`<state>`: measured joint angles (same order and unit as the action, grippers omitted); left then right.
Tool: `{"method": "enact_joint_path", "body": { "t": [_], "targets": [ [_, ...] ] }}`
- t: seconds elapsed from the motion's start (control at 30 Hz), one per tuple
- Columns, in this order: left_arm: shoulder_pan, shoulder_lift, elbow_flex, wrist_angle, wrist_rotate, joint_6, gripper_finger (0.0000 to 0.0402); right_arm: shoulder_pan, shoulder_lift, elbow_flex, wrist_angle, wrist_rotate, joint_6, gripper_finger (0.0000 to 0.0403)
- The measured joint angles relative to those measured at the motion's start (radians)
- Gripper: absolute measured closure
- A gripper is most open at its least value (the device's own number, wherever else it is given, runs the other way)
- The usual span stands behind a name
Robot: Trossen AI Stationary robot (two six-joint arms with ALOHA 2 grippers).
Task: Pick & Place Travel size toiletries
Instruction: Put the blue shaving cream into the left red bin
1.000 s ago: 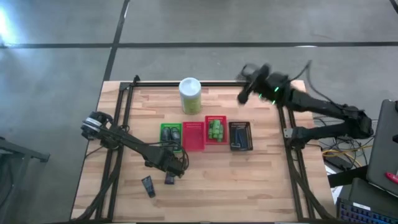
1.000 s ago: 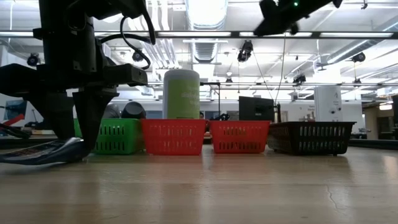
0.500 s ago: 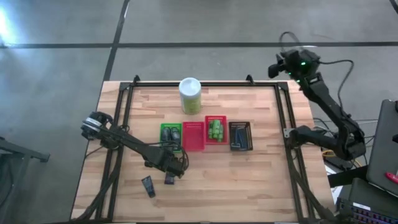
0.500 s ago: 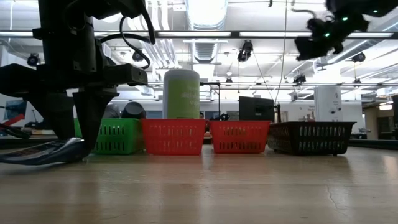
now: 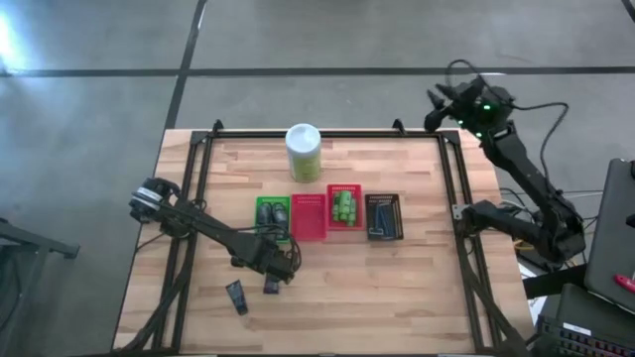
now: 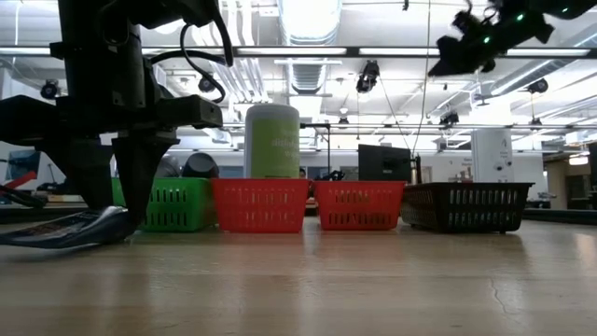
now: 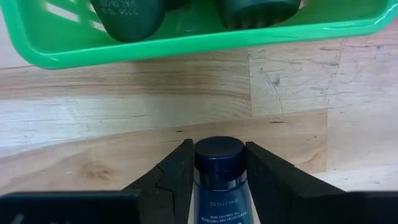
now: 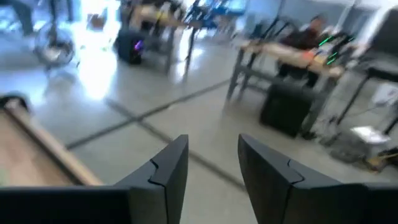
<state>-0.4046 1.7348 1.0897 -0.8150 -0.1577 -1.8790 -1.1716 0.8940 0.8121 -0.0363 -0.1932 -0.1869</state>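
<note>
Two small dark tubes lie at the table's near edge: one loose tube [image 5: 235,295], and a dark-blue tube [image 7: 217,180] with a round cap and white print, which the left gripper [image 5: 272,280] clamps between its fingers just in front of the green basket [image 5: 272,217]. That basket holds more dark tubes [image 7: 127,17]. Beyond, bright green tubes [image 5: 344,206] fill a red basket [image 5: 344,193], beside the dark basket [image 5: 384,217]. The right gripper [image 5: 437,104] hangs past the far right corner, fingers apart and empty.

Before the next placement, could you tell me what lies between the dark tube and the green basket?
Left wrist view: only bare wooden table lies between the dark tube and the green basket.
</note>
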Motion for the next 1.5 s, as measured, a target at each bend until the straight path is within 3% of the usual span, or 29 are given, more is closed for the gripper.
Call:
{"method": "enact_joint_path", "body": {
  "t": [0.23,0.43,0.53,0.67,0.97,1.13,1.27,1.5],
  "targets": [
    [0.000,0.000,0.000,0.000,0.002,0.000,0.0266,0.068,0.066,0.115,-0.094,0.035,-0.163,0.0243],
    [0.000,0.000,0.000,0.000,0.001,-0.001,0.0266,0.206,0.049,0.216,-0.149,0.334,-0.276,0.0227],
    [0.000,0.000,0.000,0.000,-0.001,-0.001,0.0266,0.263,0.011,0.220,-0.151,0.382,-0.291,0.0219],
    [0.000,-0.001,0.000,0.000,-0.004,0.008,0.0266,0.304,-0.076,0.182,-0.178,0.379,-0.297,0.0210],
    [0.002,-0.001,0.000,-0.001,-0.006,0.027,0.0266,0.309,-0.318,0.109,-0.298,0.500,-0.250,0.0197],
    [0.002,-0.001,0.000,-0.001,-0.006,0.027,0.0266,0.307,-0.446,0.067,-0.322,0.691,-0.276,0.0196],
    [0.003,-0.001,0.000,-0.001,-0.005,0.028,0.0266,0.307,-0.521,-0.002,-0.324,0.777,-0.315,0.0205],
    [0.003,-0.001,0.000,-0.001,-0.006,0.028,0.0266,0.307,-0.634,-0.154,-0.327,0.792,-0.178,0.0224]
  ]
}}
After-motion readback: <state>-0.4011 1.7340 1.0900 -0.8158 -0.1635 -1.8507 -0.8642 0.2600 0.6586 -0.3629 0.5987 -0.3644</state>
